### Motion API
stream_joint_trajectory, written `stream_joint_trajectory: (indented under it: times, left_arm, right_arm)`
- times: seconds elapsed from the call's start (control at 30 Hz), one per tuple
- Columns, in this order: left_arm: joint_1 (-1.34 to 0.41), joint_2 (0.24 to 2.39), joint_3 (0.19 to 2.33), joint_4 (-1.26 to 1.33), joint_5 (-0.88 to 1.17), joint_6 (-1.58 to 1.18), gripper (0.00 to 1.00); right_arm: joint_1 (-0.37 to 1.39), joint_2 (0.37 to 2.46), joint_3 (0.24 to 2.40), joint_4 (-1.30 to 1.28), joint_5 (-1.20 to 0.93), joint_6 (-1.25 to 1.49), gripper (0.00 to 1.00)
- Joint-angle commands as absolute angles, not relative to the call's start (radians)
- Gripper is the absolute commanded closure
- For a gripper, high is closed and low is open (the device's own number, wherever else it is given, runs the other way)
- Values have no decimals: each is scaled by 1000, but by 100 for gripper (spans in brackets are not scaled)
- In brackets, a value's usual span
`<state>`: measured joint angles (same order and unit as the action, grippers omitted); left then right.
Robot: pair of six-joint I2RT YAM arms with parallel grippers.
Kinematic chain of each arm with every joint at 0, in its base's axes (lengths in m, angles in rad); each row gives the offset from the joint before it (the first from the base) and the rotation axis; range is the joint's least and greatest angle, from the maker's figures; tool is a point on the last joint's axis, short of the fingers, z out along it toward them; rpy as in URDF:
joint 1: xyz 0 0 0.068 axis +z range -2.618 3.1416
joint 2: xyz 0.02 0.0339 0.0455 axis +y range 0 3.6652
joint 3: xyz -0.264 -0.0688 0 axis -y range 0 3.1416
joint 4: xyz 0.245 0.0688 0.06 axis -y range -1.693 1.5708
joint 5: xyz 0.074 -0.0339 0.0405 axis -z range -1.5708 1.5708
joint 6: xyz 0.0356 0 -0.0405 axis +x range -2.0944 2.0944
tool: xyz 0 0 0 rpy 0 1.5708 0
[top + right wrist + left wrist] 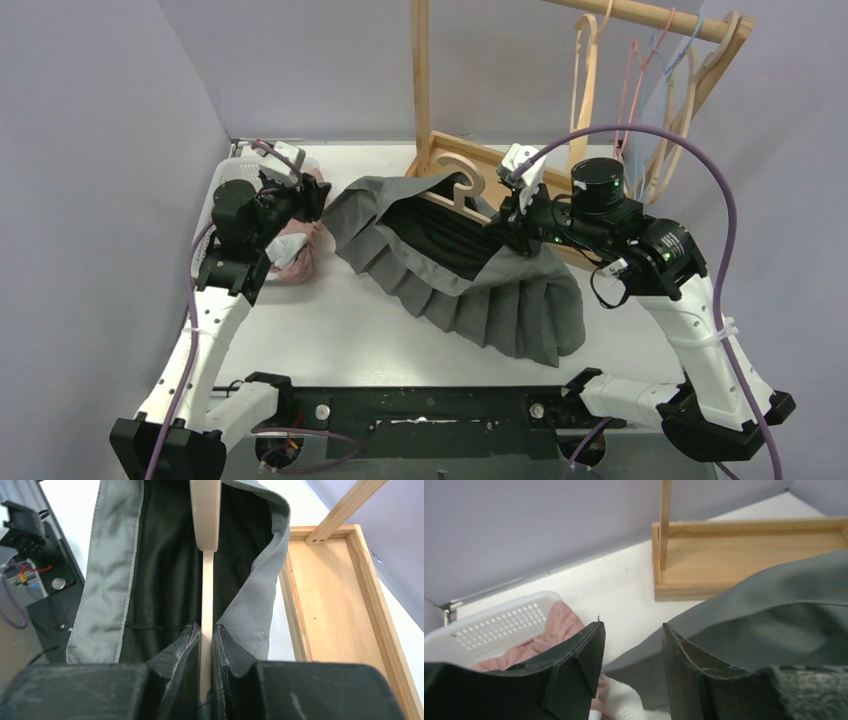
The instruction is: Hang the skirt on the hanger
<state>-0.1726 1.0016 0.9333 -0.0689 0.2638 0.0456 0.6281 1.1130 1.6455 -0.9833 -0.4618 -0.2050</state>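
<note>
The grey pleated skirt (470, 290) hangs in the air above the table, its waistband open and the dark lining showing. A wooden hanger (462, 185) sits inside the waist opening, its hook sticking out at the back. My right gripper (512, 222) is shut on the hanger's thin bar (206, 605) with skirt fabric (107, 570) on both sides. My left gripper (312, 200) is open and empty at the skirt's left waist end; its fingers (589, 652) hover just left of the grey cloth (774, 615).
A white basket (225, 195) with pink clothes (300, 245) stands at the far left. A wooden rack (425, 80) with a tray base (330, 605) stands behind the skirt, with several hangers (665, 90) on its rail.
</note>
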Motion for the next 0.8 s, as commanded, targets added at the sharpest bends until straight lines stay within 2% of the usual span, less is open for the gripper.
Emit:
stream_joint_trajectory:
  times: [0.0,0.1,0.23,0.33,0.43,0.6,0.67,0.77]
  left_arm:
    - [-167,940,1101,-29,245,-13,54]
    - [-169,917,1143,22,355,-89,52]
    - [-173,939,1176,170,542,-322,51]
    - [-217,985,1181,294,571,-480,51]
    - [-357,1039,1199,305,480,-447,52]
    - [-609,1184,1294,191,231,-181,44]
    - [-633,1244,1340,163,187,-165,28]
    - [-639,1301,1394,127,132,-161,21]
  right_arm:
    - [627,1156,1698,-796,-333,-110,100]
    - [627,1193,1700,-737,-312,-55,100]
    - [638,1224,1701,-658,-299,-8,100]
    - [653,1258,1722,-630,-249,25,100]
    - [676,1283,1729,-594,-218,59,100]
    - [721,1302,1723,-542,-148,106,100]
    - [725,1296,1707,-518,-145,119,100]
    - [730,1290,1698,-508,-143,129,100]
